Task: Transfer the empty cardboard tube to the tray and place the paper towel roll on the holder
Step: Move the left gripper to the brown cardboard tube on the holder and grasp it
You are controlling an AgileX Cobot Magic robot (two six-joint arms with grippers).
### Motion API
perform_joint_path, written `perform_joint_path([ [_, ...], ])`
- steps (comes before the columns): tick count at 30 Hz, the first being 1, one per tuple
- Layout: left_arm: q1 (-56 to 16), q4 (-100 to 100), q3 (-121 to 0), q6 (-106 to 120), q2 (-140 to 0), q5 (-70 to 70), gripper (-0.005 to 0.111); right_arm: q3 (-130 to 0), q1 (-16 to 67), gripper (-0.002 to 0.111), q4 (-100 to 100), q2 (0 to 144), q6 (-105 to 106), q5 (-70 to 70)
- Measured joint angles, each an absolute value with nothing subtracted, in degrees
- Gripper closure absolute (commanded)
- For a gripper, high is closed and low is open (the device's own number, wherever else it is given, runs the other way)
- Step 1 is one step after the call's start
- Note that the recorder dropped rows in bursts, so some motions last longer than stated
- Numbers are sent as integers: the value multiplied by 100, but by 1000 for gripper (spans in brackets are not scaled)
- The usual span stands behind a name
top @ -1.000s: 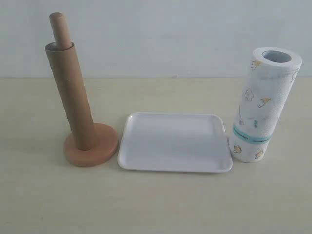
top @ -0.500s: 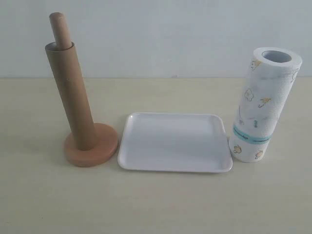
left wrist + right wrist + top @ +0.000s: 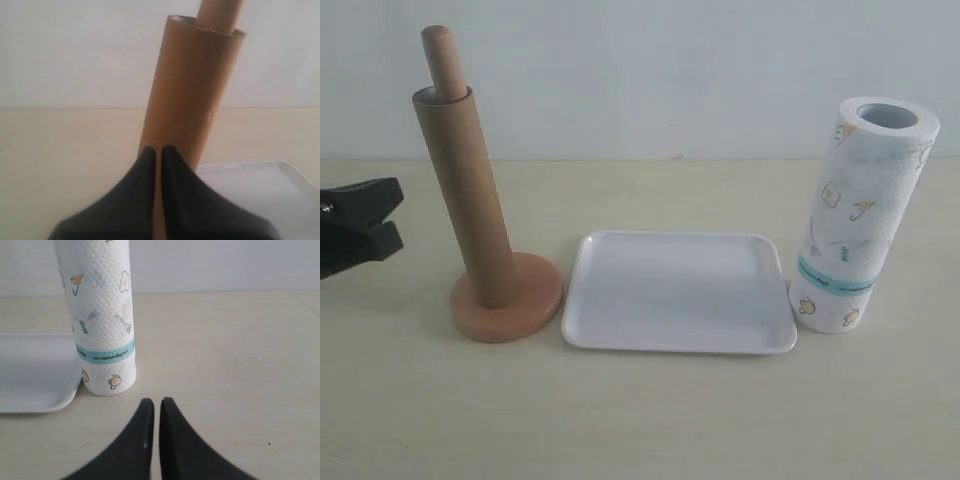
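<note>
The brown cardboard tube stands slipped over the pole of the wooden holder, whose rounded top pokes out above it. My left gripper has come in at the left edge, shut and empty, a short way left of the tube; the left wrist view has the tube straight ahead of the shut left gripper. The white tray lies empty in the middle. The paper towel roll stands upright to its right. In the right wrist view my right gripper is shut, with the roll well ahead and to the left.
A pale wall rises behind the beige table. In the right wrist view the tray's corner lies right beside the roll's foot. Nothing else stands on the table.
My left gripper has entered the exterior view from the left edge, moving toward the tube. The tube, tray and roll have not moved.
</note>
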State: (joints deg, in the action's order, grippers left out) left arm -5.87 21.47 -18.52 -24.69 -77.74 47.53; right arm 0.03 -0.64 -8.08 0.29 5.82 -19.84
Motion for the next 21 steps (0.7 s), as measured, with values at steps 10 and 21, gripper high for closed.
perform_joint_path([
  [10,-587,2159,-1907,-1551,-8991,6322,-3,3,-64,104,-808,29,582,-1984],
  [21,-587,2591,-2823,-1314,-10606,6664,-3,3,-64,104,-808,29,582,-1984],
])
